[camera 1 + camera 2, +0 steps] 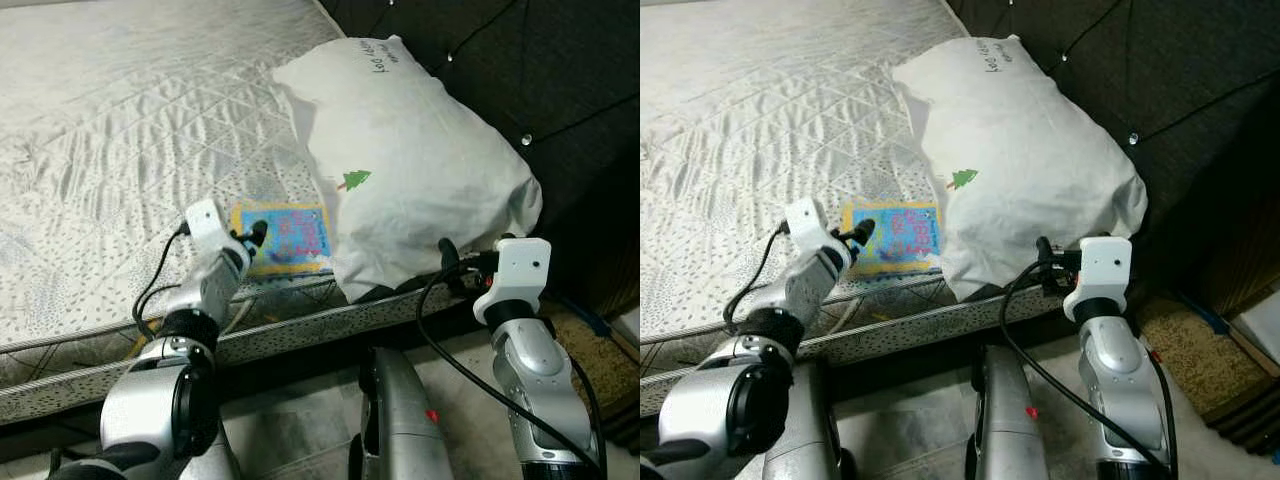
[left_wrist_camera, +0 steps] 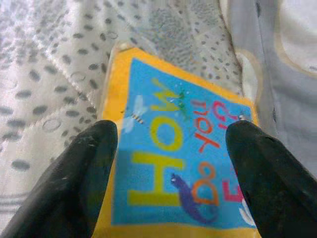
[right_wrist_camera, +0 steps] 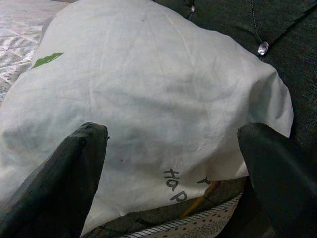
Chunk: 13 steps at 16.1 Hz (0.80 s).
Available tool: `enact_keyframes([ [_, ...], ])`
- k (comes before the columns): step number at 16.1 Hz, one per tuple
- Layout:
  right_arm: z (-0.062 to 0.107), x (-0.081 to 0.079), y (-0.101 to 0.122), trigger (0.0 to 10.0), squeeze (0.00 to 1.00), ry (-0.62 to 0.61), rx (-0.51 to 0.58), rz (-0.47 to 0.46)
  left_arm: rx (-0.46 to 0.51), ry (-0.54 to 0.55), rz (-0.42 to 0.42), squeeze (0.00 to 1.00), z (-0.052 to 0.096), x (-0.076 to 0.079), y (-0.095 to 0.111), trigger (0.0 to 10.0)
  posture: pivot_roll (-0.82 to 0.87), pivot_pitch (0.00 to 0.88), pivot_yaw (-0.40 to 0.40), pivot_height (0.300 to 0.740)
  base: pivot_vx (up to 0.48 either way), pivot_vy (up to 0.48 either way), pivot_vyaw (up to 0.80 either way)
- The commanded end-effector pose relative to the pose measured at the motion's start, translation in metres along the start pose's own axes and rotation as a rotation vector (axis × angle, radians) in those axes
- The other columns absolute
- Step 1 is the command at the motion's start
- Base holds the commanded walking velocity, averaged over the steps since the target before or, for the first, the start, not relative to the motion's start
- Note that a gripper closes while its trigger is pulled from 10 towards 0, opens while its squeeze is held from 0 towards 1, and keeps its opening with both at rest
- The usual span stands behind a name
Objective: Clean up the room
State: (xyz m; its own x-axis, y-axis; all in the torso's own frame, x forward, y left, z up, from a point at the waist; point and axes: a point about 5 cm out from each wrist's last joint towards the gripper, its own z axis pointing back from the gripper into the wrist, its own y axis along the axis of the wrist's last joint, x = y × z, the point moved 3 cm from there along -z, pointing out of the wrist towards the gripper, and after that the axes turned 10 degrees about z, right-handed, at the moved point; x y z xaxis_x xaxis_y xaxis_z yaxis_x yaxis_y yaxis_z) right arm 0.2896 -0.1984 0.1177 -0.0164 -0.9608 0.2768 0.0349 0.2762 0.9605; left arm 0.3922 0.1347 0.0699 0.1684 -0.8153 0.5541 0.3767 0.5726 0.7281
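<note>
Bed: a bare quilted mattress point(image 1: 120, 130) filled the upper left of the head views, its near edge running across in front of the robot.
Book: a small picture book point(image 1: 283, 238) with a yellow border and blue cover lay flat on the mattress, close to the near edge and just left of the pillow; its right side lay at, or slightly under, the pillow's edge.
Book axis: its long side ran roughly along the mattress edge, left to right in the head views; in the left wrist view the cover lettering read sideways, running away from the fingers toward the far end of the cover.
Pillow: a large white pillow point(image 1: 410, 170) with a small green tree print and dark writing lay at the head end, its long axis running from the near mattress edge back alongside the dark tufted headboard point(image 1: 520, 70).
Left gripper point(image 2: 171, 163): fingers spread apart, poised over the near end of the book, holding nothing.
Right gripper point(image 3: 173, 163): fingers wide apart, pointed at the pillow's near end, not clamped on it.
Floor: pale floor point(image 1: 300, 420) showed below the bed edge between the arms.
</note>
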Motion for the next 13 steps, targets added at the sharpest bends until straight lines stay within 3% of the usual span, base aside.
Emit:
enact_keyframes([
  [1,-0.001,0.000,-0.001,10.0,0.00,0.003,0.000,-0.006,-0.010,0.000,-0.033,1.00,0.000,0.002,0.001,10.0,-0.12,0.018,-0.028,0.519,0.000,0.000,0.00],
  [4,-0.002,-0.001,-0.001,10.0,0.00,0.004,0.003,-0.010,-0.058,0.007,-0.056,1.00,0.003,-0.001,-0.016,10.0,-0.12,0.020,-0.028,0.519,0.000,0.000,0.00],
  [7,-0.003,0.000,-0.001,10.0,0.00,0.000,0.005,-0.009,0.027,0.106,-0.057,1.00,0.009,-0.015,-0.013,10.0,-0.12,0.020,-0.024,0.519,0.000,0.000,0.00],
  [11,0.000,0.003,-0.001,10.0,0.00,-0.009,0.003,-0.006,-0.004,0.106,-0.088,1.00,0.013,-0.025,-0.028,10.0,-0.13,0.030,-0.024,0.519,0.000,0.000,0.00],
  [12,0.002,0.005,-0.002,10.0,0.00,-0.013,0.000,-0.002,-0.003,0.096,-0.098,0.00,0.011,-0.024,-0.027,10.0,-0.14,0.034,-0.027,0.519,0.000,0.000,0.00],
  [13,0.002,0.006,-0.003,10.0,0.00,-0.015,-0.001,0.000,-0.001,0.094,-0.100,0.00,0.011,-0.024,-0.026,10.0,-0.14,0.034,-0.028,0.519,0.000,0.000,0.00],
])
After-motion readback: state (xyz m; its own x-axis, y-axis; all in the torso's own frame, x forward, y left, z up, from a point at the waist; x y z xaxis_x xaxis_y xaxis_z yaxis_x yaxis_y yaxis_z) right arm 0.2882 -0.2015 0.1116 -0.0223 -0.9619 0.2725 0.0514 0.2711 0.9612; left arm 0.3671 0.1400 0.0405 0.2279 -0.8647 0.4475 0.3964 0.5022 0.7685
